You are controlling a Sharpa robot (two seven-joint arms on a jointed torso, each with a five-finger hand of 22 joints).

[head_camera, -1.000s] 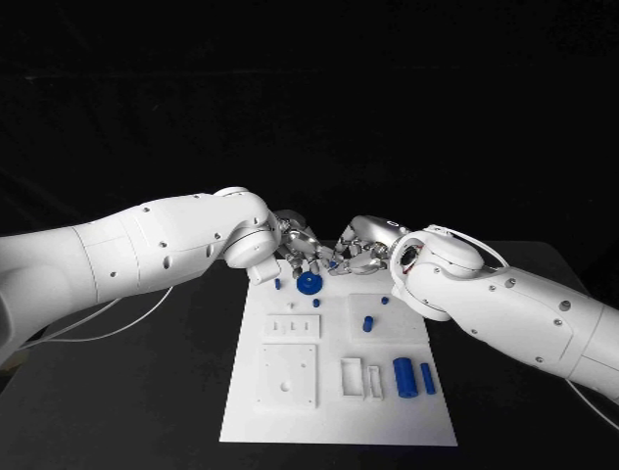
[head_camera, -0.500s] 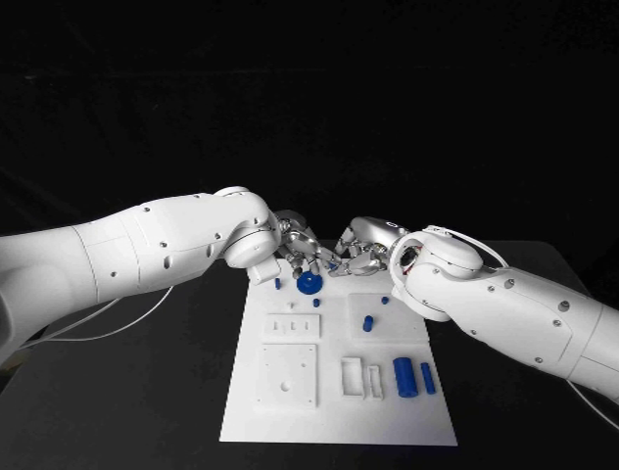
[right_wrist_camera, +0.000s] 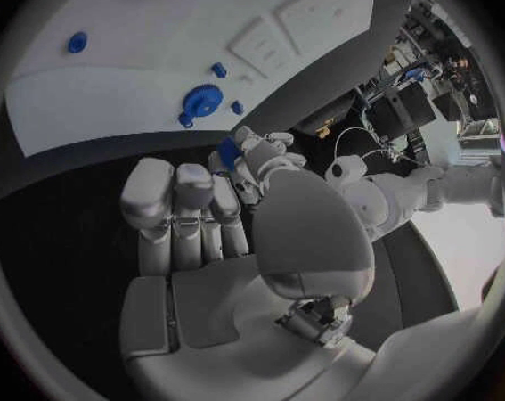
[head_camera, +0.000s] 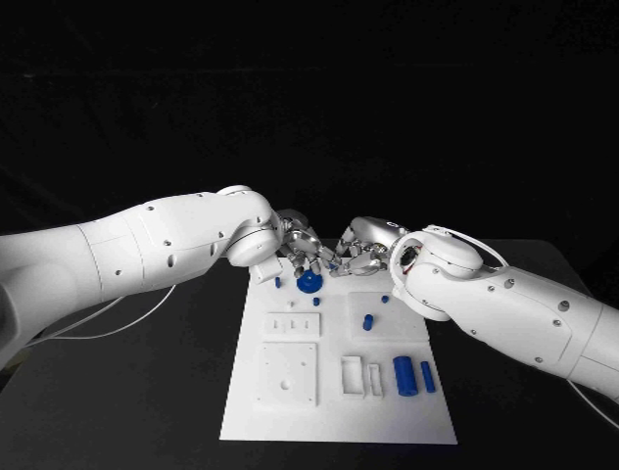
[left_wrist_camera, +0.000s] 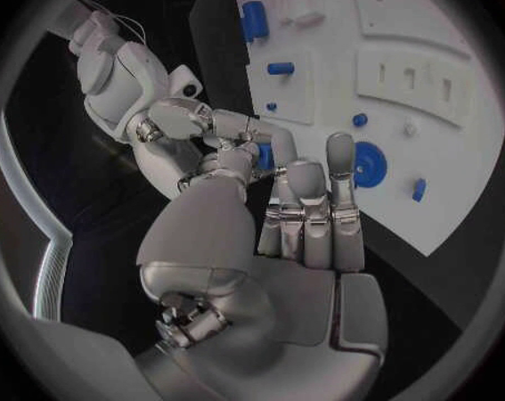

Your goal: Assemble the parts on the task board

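Although the two hands meet fingertip to fingertip above the far end of the board, almost nothing has shifted over the last second: the arms sit where they were, and the blue pieces on the board lie as before. That reads as a careful hand-to-hand adjustment, not a placing move, so the assembly looks no further along.

The left hand (left_wrist_camera: 277, 212) has its fingers drawn close together, and a small blue piece (left_wrist_camera: 264, 156) shows at their tips, where the right hand (left_wrist_camera: 197, 134) reaches in to meet it. The right wrist view shows the same small blue piece (right_wrist_camera: 228, 149) between the two sets of fingertips. Both hands appear to pinch it, though which one carries the weight is hard to tell.

Outward from there, the white board (head_camera: 395, 406) lies just below and in front of the hands. The blue gear (head_camera: 309, 284) sits at its far end, close under the fingertips, with a small blue peg (head_camera: 277, 283) beside it. Farther toward the robot lie a short blue pin (head_camera: 369, 321) and, near the right edge, a thick blue cylinder (head_camera: 404, 376) with a thinner blue rod (head_camera: 428, 377) beside it.
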